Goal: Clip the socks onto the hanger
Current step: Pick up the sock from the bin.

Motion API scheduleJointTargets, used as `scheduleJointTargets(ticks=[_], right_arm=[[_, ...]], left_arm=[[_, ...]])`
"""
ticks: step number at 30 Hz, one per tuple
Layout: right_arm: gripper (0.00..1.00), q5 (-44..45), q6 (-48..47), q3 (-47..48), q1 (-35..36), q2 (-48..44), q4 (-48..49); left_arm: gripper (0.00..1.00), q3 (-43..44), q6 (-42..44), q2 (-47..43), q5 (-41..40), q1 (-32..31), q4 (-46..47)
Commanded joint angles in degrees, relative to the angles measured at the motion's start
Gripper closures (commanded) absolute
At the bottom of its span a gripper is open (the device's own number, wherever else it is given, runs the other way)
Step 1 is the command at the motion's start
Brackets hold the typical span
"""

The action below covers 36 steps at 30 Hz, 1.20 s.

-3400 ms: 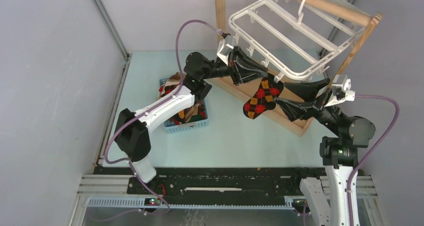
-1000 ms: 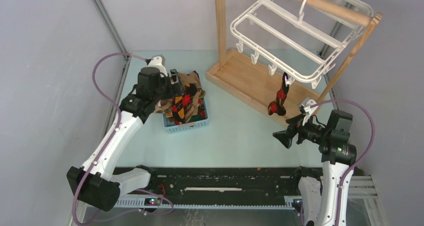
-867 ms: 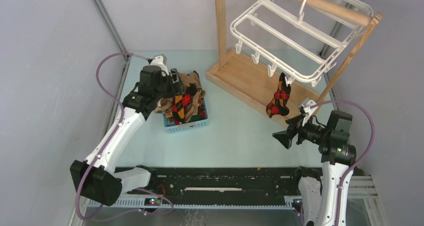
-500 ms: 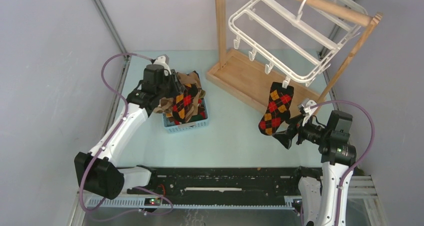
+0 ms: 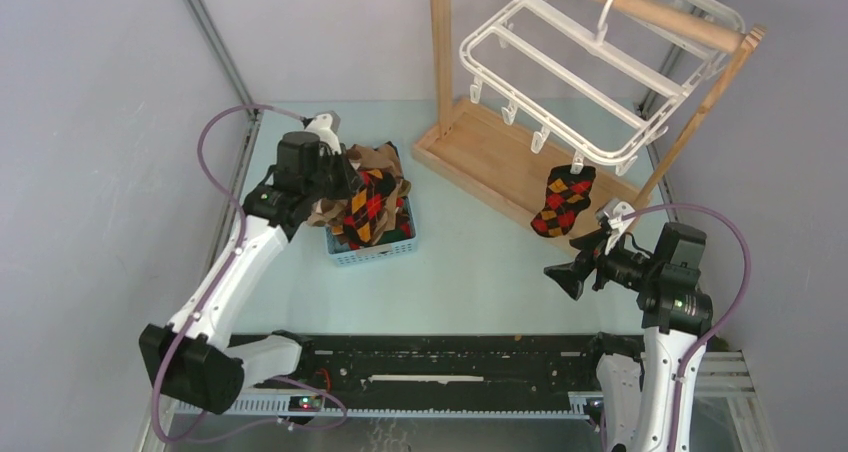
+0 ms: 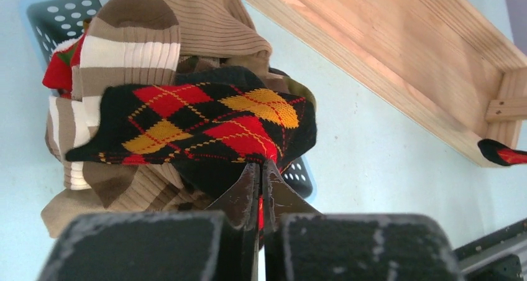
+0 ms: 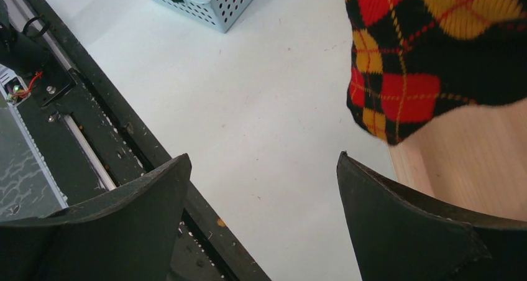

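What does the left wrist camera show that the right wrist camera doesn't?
Only the left wrist view: the left gripper shut on the top argyle sock of the pile, among brown striped socks. Only the right wrist view: the right gripper open above the table. Both: the blue basket, the wooden stand base, and the hanging argyle sock, though the left wrist view catches only its toe.

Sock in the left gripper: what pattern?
Black argyle sock with red and yellow-orange diamonds; shows best in the left wrist view.
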Motion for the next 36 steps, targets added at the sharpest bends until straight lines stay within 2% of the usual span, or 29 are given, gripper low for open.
scheduleJointTargets(ticks=[1, 8, 12, 17, 23, 27, 30, 36], right_arm=[[0.04, -1.54, -1.49, 0.66, -0.38, -1.16, -0.15], [0.04, -2.33, -1.33, 0.80, -0.41, -1.56, -0.18], [0.04, -3.64, -1.78, 1.17, -0.41, -1.36, -0.42], [0.03, -5.42, -3.22, 1.19, -0.41, -1.18, -0.82], [0.02, -10.87, -7.90, 1.19, -0.41, -1.55, -3.09], [0.02, -15.52, -13.55, 1.17, -0.32, -1.64, -6.02], [0.02, -18.53, -16.93, 1.19, -0.32, -1.87, -8.05], [0.03, -21.23, -14.30, 1.19, 2.24, -1.67, -5.06]], left_arm=[[1.00, 3.38, 5.65, -7.21, 4.11, 0.30, -0.47], [1.00, 4.24, 7.26, -12.07, 8.21, 0.30, -0.28], [1.00, 5.77, 5.69, -12.55, 15.43, 0.13, 1.98], [1.00, 5.79, -0.79, -12.36, 24.20, -2.67, 9.87], [1.00, 7.46, -0.28, -10.03, 25.14, -9.65, 13.13], [1.00, 7.32, -3.30, -7.93, 26.66, -12.65, 17.12], [1.00, 6.89, -6.89, -6.39, 26.15, -15.12, 20.52], [1.00, 3.00, -20.17, -2.55, 20.35, -20.77, 33.91]])
